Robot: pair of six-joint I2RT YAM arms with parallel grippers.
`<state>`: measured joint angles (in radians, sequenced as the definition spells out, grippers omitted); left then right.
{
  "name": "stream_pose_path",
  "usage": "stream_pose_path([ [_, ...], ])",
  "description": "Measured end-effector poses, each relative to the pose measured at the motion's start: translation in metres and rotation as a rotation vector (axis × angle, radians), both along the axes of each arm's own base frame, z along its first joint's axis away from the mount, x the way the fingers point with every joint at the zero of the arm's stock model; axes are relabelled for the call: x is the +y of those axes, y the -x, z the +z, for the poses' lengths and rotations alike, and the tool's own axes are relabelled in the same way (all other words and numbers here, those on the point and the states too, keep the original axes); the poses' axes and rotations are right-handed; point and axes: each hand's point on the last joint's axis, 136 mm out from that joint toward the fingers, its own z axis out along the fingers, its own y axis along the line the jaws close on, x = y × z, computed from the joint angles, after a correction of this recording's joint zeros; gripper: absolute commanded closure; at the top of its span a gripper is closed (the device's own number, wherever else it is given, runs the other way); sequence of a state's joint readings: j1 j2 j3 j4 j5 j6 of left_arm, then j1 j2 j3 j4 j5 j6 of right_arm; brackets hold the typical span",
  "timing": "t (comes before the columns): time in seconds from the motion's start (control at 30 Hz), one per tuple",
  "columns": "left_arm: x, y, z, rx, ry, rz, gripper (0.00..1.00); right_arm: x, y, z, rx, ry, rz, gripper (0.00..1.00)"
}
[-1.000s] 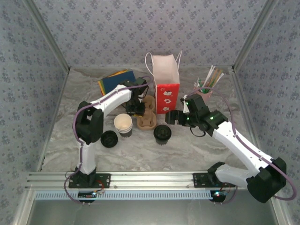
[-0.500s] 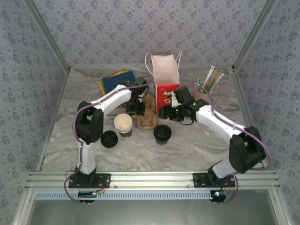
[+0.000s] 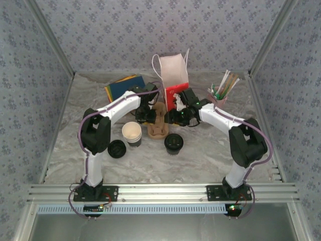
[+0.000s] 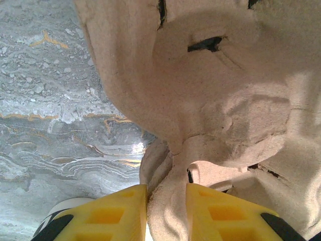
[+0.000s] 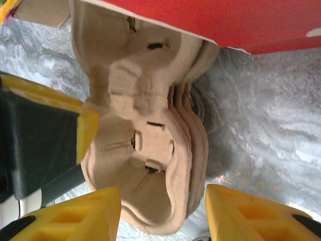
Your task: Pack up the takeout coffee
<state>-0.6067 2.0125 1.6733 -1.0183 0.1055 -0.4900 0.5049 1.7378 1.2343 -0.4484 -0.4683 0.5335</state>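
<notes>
The takeout coffee [image 3: 173, 143], with its black lid on, is standing upright on the bench [image 3: 210, 160] just in front of the pulp cup carrier [image 3: 157, 125], a little toward the carrier's right, and nothing is touching it. Your left end effector [image 3: 145, 116] is sitting at the carrier's left edge. In the left wrist view its yellow fingers [image 4: 118, 216] are lying close together with a ridge of the carrier's rim pinched between them, so it is clamping the carrier. Your right end effector [image 3: 173, 117] is sitting at the carrier's right side. In the right wrist view its fingers [image 5: 251, 216] are standing apart on either side of the carrier's end, which is showing there as several nested trays. They are still above the pulp and are not pressing on it. The red-and-white paper bag [image 3: 175, 88] is standing right behind the carrier with its mouth open upward. The stack of lidless cups [image 3: 132, 133] is standing to the carrier's front left, and the loose black lid [image 3: 116, 148] is lying farther left of the carrier. The pink cup of straws [image 3: 219, 96] is standing well off to the carrier's right and behind it.
</notes>
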Motion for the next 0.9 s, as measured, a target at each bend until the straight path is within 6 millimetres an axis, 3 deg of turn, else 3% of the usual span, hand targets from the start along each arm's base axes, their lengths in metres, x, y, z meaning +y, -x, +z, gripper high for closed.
stream_pose_path([
  [0.3, 0.0, 0.0, 0.0, -0.001, 0.0, 0.0, 0.73, -0.011, -0.015, -0.002, -0.009, 0.012, -0.014, 0.51],
  [0.9, 0.0, 0.0, 0.0, 0.001, 0.002, 0.006, 0.73, 0.005, 0.015, -0.017, 0.043, 0.026, 0.065, 0.57],
])
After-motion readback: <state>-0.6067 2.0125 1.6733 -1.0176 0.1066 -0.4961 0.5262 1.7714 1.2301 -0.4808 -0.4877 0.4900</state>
